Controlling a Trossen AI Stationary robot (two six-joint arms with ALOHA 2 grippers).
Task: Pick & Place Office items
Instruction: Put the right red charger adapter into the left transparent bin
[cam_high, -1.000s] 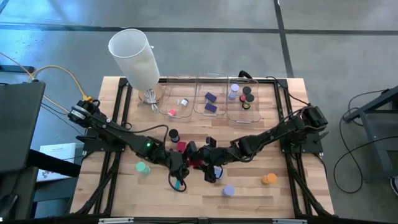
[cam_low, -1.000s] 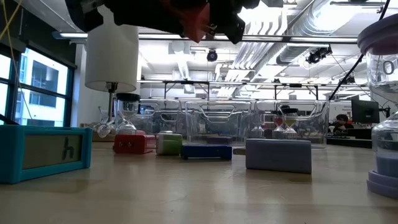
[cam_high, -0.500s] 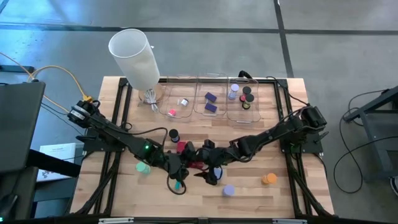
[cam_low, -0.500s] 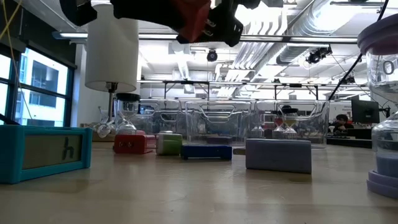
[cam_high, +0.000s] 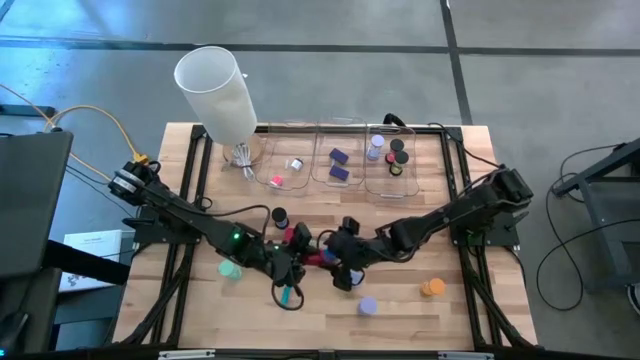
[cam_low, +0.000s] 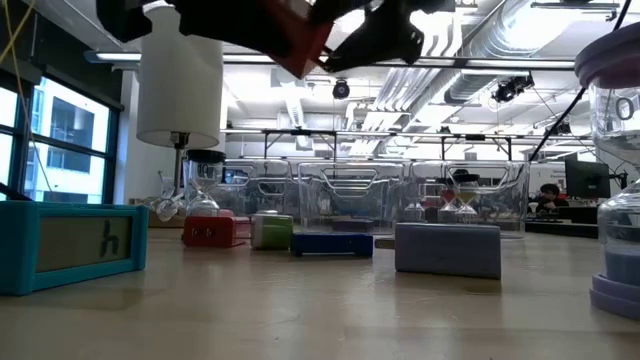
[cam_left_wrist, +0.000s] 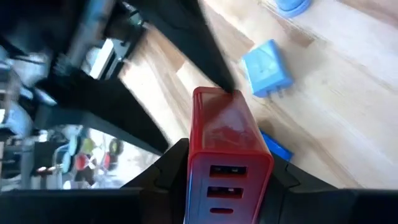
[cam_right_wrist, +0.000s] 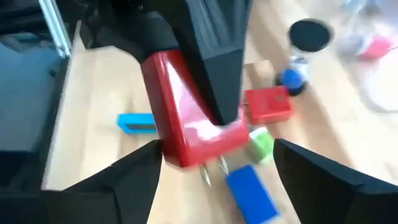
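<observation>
A single character resembling a lowercase "h" is showing on the grey face of a teal block (cam_low: 70, 246) lying at the near left of the table. Apart from a "0" on the hourglass at the right, nothing else is showing readable text or numbers.

Two arms over the counter (cam_high: 450, 310). Three clear bins (cam_high: 340, 160) along the far edge. One tall white cylinder (cam_high: 215, 90) at the far left corner. Round rolls on bare wood: one green (cam_high: 230, 270), one orange (cam_high: 432, 288), one lavender (cam_high: 367, 306), one black (cam_high: 280, 216). One teal stick (cam_high: 287, 296). Red blocks: two, one held red block (cam_left_wrist: 227, 140), one lying red block (cam_right_wrist: 267, 106). Blue blocks: one. Middle bin: two purple blocks (cam_high: 338, 164).
</observation>
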